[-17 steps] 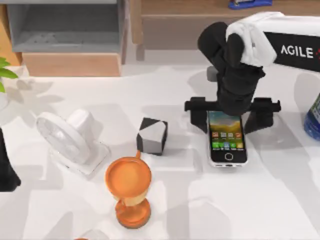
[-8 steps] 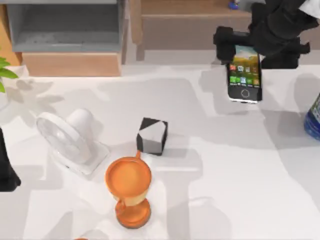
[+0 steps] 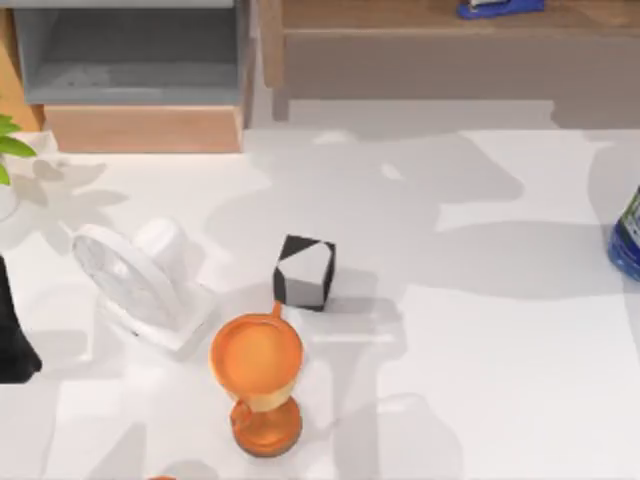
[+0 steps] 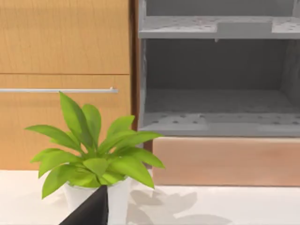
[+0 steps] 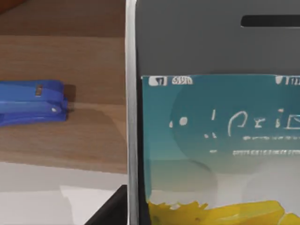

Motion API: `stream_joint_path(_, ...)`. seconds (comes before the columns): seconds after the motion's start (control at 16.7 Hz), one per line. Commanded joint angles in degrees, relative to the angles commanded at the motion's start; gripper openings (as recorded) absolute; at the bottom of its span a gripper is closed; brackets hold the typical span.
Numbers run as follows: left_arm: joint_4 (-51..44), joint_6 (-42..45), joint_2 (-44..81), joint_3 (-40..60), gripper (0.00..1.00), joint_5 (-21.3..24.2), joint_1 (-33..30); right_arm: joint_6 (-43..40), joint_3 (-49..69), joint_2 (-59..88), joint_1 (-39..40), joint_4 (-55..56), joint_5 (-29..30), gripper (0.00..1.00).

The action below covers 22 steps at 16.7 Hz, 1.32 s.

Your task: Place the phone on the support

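The phone (image 5: 211,122) hangs very close in front of the right wrist camera, white edge and lit screen toward it. My right gripper (image 5: 211,218) is shut on it, and one dark finger (image 5: 111,210) shows beside its white edge. Behind the phone is a wooden shelf. The support (image 3: 303,272), a small black-and-white block, stands near the middle of the table in the top view. My left arm (image 3: 10,335) stays parked at the table's left edge.
A white fan (image 3: 135,280) and an orange trophy cup stand left of and in front of the support. A potted plant (image 4: 96,159) is at the far left, a blue bottle (image 3: 627,240) at the right edge. A blue stapler (image 5: 30,103) lies on the back shelf.
My right arm lifted the phone off the table, carried it up and toward the back shelf, and has left the top view. The left arm has not moved.
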Motion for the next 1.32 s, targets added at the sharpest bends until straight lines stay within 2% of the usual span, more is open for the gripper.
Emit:
stream_joint_path(0.42, 0.0, 0.0, 0.0, 0.0, 1.0, 0.0, 0.0, -20.7, -15.6, -7.7, -24.6, 10.7, -15.2, 0.0)
stream_joint_path(0.72, 0.0, 0.0, 0.0, 0.0, 1.0, 0.0, 0.0, -29.9, -28.3, -10.8, -37.1, 17.2, -27.2, 0.0)
stream_joint_path(1.02, 0.0, 0.0, 0.0, 0.0, 1.0, 0.0, 0.0, -33.7, -36.4, -12.5, -43.5, 21.3, -35.8, 0.0)
stream_joint_path(1.32, 0.0, 0.0, 0.0, 0.0, 1.0, 0.0, 0.0, -34.0, -37.3, -12.6, -44.2, 21.8, -36.9, 0.0)
